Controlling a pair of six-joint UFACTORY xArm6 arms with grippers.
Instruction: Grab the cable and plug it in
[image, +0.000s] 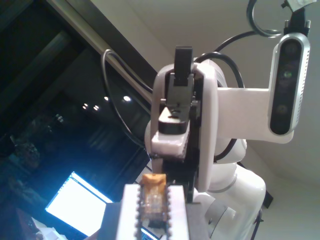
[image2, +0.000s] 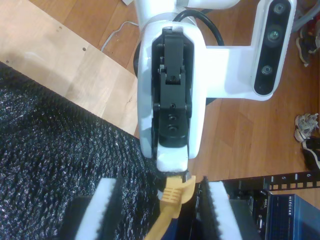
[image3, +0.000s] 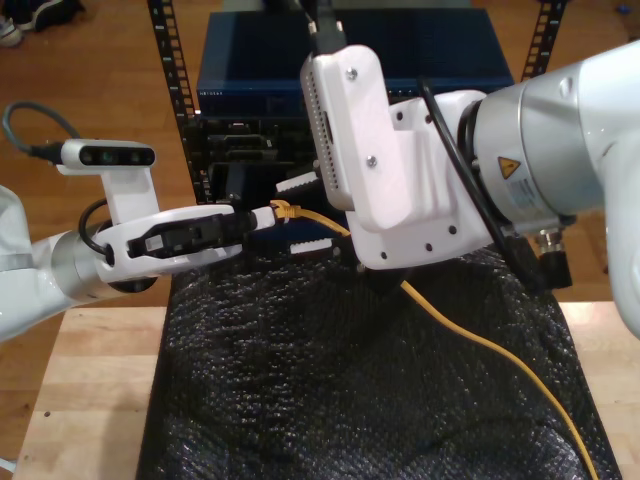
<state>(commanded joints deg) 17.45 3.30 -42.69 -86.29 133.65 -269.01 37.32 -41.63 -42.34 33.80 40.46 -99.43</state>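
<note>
Wood floor and a wooden table (image3: 90, 400) here, with a black bubbly foam mat (image3: 300, 390) covering most of the tabletop. Behind it, top centre of the exterior view, there's a rack (image3: 180, 90) stuffed with blue network gear (image3: 400, 60). The second wrist view also catches a blue Netgear switch (image2: 292, 217) and some shoes (image2: 307, 127) on the floor.

The cable (image3: 480, 340) runs up from the lower right of the exterior view, across the mat, to mid-frame just in front of the rack. My first gripper (image3: 262, 216) comes in from the exterior view's left and is clamped on the tip: in the first wrist view you can see the clear plug (image: 152, 202) pinched between its serrated white fingers (image: 129, 210).

My second gripper (image3: 305, 215), on the big arm at the exterior view's right, has its pads (image2: 102, 210) spread wide, the yellow boot (image2: 175, 192) sitting between them untouched. That arm's white housing (image3: 390, 160) blocks a good chunk of the rack.
</note>
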